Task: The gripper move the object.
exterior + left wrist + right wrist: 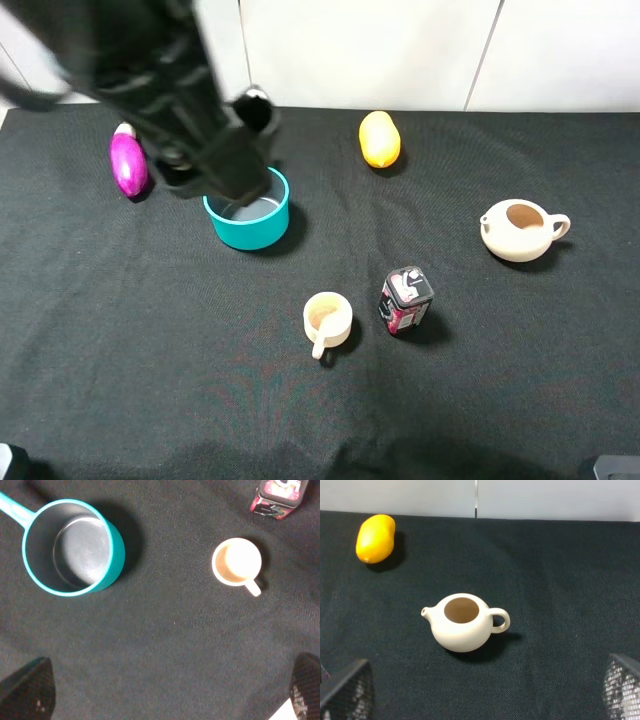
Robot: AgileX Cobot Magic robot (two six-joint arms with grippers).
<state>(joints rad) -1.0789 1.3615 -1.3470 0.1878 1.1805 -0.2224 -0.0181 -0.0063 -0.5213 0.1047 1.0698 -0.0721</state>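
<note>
One boxy red-and-black carton [406, 300] with a silver top stands well apart from the spread, empty left gripper [170, 690], beyond one round beige cup [237, 562]. One teal pot [70, 547] sits nearer on the black cloth counter [150, 350].

Cup [327, 318], teapot [520, 231] — teal pan [248, 212]

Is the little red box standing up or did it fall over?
Standing up. The red box sits on its base, silver-grey top facing upward, beside the cup.
</note>
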